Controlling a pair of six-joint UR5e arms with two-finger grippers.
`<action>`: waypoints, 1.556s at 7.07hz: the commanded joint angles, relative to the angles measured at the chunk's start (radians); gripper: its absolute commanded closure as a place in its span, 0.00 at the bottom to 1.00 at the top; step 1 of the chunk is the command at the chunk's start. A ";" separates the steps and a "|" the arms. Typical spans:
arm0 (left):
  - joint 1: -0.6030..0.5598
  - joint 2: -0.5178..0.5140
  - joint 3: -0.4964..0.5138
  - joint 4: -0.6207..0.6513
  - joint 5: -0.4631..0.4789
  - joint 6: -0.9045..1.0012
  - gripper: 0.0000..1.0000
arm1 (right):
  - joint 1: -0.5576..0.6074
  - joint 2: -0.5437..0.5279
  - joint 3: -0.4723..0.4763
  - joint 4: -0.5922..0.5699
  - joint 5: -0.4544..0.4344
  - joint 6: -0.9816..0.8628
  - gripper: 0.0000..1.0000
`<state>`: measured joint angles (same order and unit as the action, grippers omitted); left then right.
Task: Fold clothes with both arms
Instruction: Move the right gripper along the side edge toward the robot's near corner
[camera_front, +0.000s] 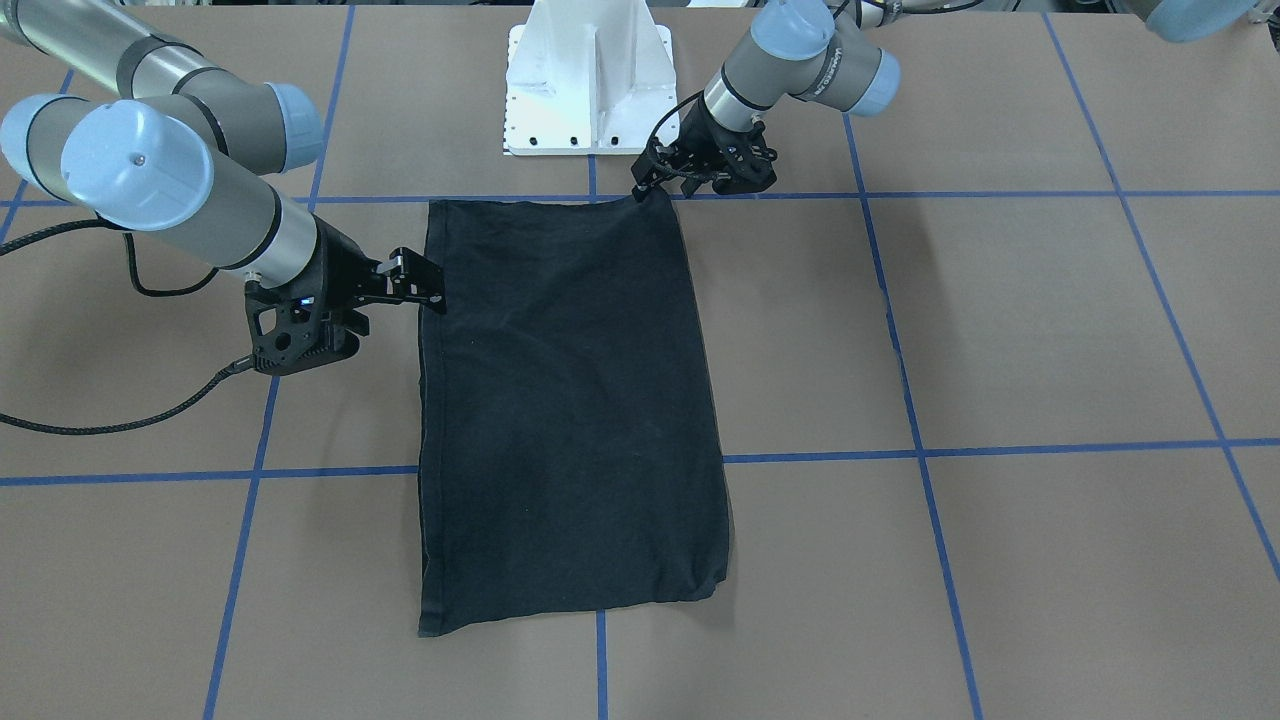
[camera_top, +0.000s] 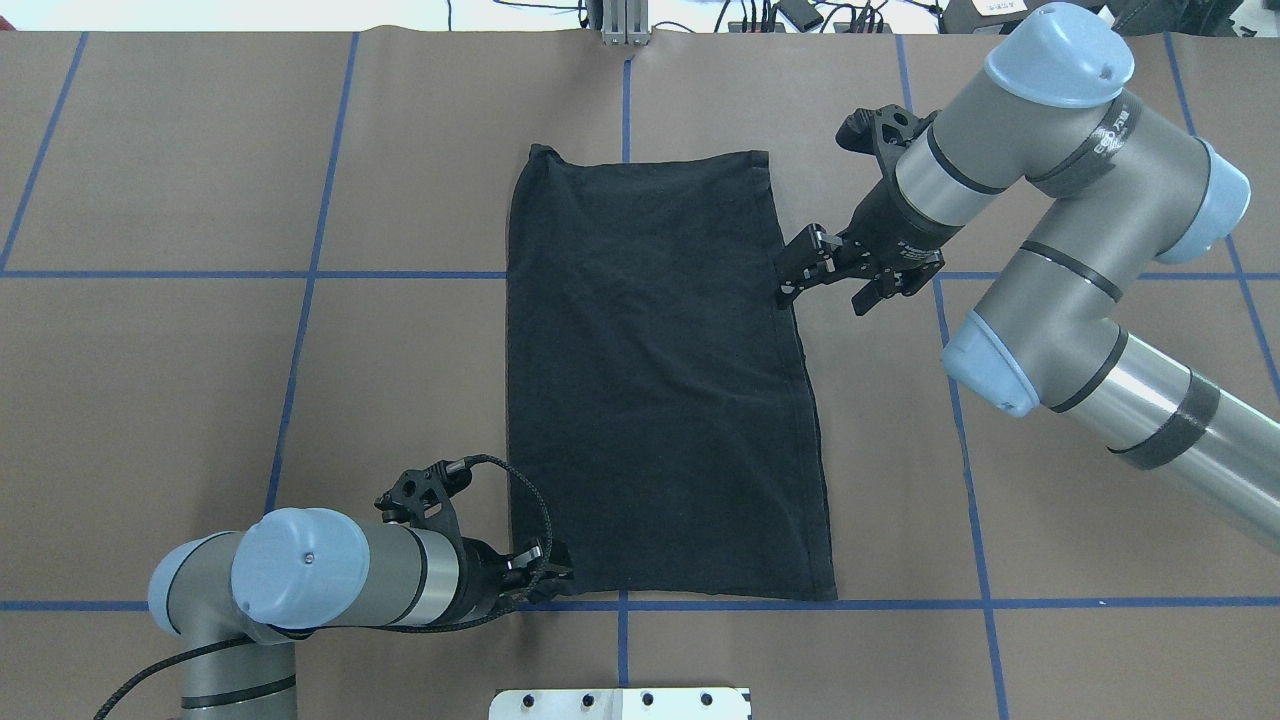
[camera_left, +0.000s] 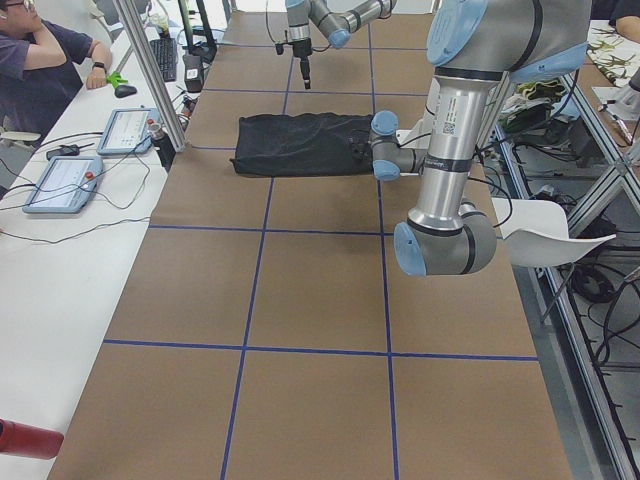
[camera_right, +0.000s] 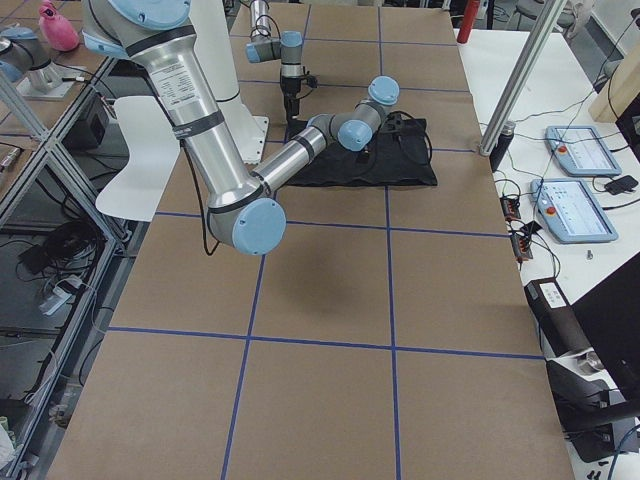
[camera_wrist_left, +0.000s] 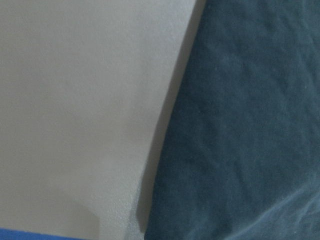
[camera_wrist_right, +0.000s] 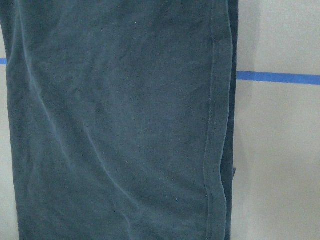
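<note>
I judge the job well along. The black T-shirt (camera_top: 660, 380) lies flat on the brown table (camera_top: 180, 400) as a long, narrow rectangle, plain black side up. No sleeves stick out, so the side folds appear done. What seems left is at least one fold across its length to make a compact packet.

My right gripper (camera_top: 825, 298) hovers over the shirt's long edge, in the half farther from the robot's base. Its jaws stand wide apart and the fingertips are well above the cloth, with nothing held. My left gripper (camera_top: 550, 580) is low at the shirt's near corner, just beside the blue tape line (camera_top: 300, 605). In the front-facing view that corner looks drawn slightly toward the fingers, but they are dark against dark cloth. I cannot tell whether they have closed on the cloth or only touch it. The left wrist camera shows only the shirt's edge and bare table.
</note>
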<state>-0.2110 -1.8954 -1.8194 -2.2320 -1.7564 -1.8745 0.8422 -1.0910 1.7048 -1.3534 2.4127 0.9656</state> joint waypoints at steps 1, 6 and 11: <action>0.001 -0.016 0.005 0.000 0.000 0.000 0.30 | 0.000 -0.001 -0.001 0.000 0.000 -0.001 0.00; -0.016 -0.011 0.008 0.000 0.002 0.003 0.29 | 0.000 0.000 -0.002 -0.001 -0.001 0.001 0.00; -0.015 -0.002 0.005 0.002 0.000 0.005 0.27 | -0.011 0.002 -0.008 0.000 -0.004 -0.001 0.00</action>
<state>-0.2299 -1.8979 -1.8159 -2.2304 -1.7552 -1.8700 0.8334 -1.0892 1.6972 -1.3530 2.4086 0.9658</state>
